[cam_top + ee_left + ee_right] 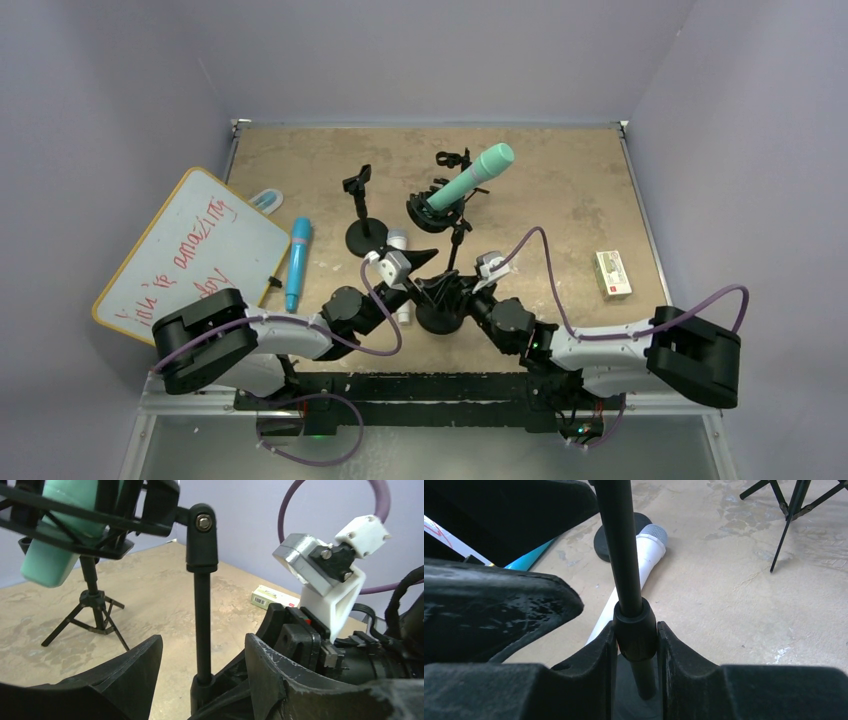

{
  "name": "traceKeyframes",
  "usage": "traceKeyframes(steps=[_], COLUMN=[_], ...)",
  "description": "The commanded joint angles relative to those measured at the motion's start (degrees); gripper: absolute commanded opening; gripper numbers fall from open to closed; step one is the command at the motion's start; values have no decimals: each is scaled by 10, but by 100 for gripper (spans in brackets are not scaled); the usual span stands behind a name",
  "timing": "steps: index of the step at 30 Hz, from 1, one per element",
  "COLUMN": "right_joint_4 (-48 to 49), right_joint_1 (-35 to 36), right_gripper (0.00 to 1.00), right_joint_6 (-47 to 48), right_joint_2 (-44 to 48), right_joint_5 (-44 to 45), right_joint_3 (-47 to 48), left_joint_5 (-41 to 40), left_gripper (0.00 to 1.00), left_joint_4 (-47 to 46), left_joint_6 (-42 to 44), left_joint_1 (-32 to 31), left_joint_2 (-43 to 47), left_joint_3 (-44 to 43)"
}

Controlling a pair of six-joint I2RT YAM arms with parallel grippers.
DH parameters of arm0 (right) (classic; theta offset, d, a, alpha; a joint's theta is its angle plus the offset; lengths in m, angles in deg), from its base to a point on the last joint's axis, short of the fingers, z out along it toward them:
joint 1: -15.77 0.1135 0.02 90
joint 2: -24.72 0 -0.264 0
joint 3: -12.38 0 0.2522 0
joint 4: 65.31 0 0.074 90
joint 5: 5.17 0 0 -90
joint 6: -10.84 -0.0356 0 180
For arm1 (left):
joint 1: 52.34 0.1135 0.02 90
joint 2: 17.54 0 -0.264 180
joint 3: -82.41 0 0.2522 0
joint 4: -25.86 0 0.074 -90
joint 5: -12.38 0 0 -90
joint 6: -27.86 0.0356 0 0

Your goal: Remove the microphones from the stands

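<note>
Top view: both arms bend low and inward, meeting at the round-based stand (440,318) on the desk (560,200). The teal microphone (470,178) lies tilted in the stand's shock mount (425,213). A whiteboard (190,255) shows "amazing" in red handwriting.

Left wrist: the left claw (202,640) stands apart around the stand's pole, touching neither side.

Right wrist: the right claw (636,630) is clamped on the pole's collar.

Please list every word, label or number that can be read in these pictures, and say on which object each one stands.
"amazing": red handwriting on the whiteboard; the words before it are too unclear to read.
Second red line on the whiteboard: partly hidden, not readable.
Small box: red and green print, too small to read.
</note>
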Motion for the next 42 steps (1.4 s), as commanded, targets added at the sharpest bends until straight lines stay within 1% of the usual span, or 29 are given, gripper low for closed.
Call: traceKeyframes(steps=[1,5,10,18,24,34,42], right_joint_4=[22,33,30,28,26,23,29], right_joint_1=[1,1,1,1,1,1,2], right_gripper=[0,0,0,0,0,0,0], right_joint_6=[-16,-13,-13,-8,-5,0,23], right_joint_2=[-11,-14,-11,12,9,-1,-18], right_joint_5=[-49,-67,-62,-56,-57,-68,-72], right_joint_3=[-6,-8,-11,-21,-17,-5,11], left_joint_5=[52,64,57,43,44,71,24], left_gripper=[60,61,62,62,63,64,67], left_joint_4=[-51,-64,-67,-51,-40,-46,-43], left_joint_6=[-11,-13,-13,-9,-12,-9,4], left_joint_1=[10,13,14,14,14,14,14], left_joint_2=[0,-16,-27,-12,-4,-3,-3], left_joint_3=[6,0,-8,-7,-7,-12,-23])
